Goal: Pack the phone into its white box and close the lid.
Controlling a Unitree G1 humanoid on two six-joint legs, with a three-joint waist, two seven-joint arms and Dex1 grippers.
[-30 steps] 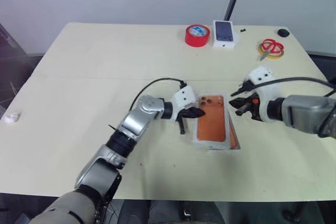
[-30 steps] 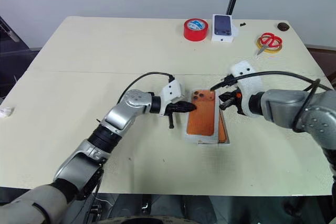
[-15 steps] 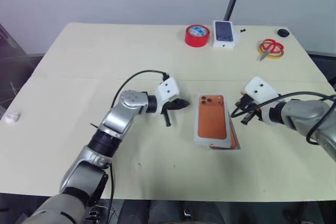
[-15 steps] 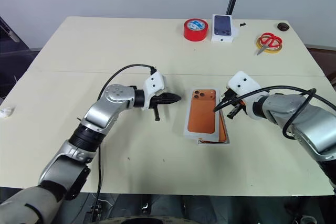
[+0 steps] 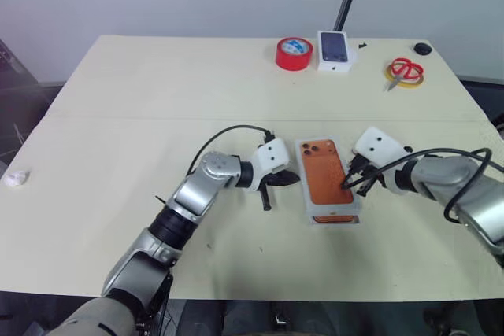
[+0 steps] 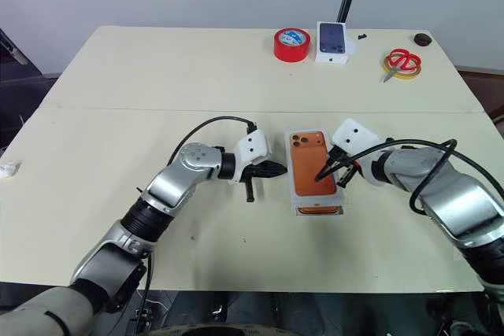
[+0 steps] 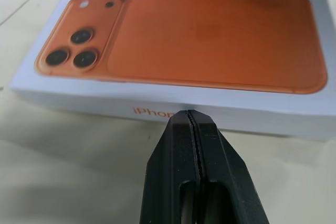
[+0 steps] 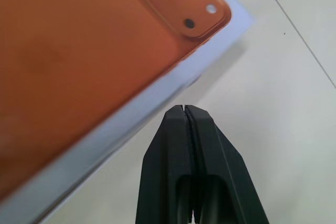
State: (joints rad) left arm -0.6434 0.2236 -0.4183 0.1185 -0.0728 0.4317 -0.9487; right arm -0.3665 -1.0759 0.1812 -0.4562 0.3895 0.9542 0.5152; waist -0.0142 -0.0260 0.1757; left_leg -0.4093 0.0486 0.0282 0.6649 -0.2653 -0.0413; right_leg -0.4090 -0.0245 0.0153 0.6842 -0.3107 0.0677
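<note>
Grippers, left and right, are seen fully closed and empty, flanking the not yet closed white box mid-tabletop.

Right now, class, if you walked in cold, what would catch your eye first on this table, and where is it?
The white box with its copper-orange phone picture lies near the table's middle. The left pincer and right pincer, both shut, flank it on either side. At the far edge sit a red tape roll, a small white box and red-handled scissors.
</note>
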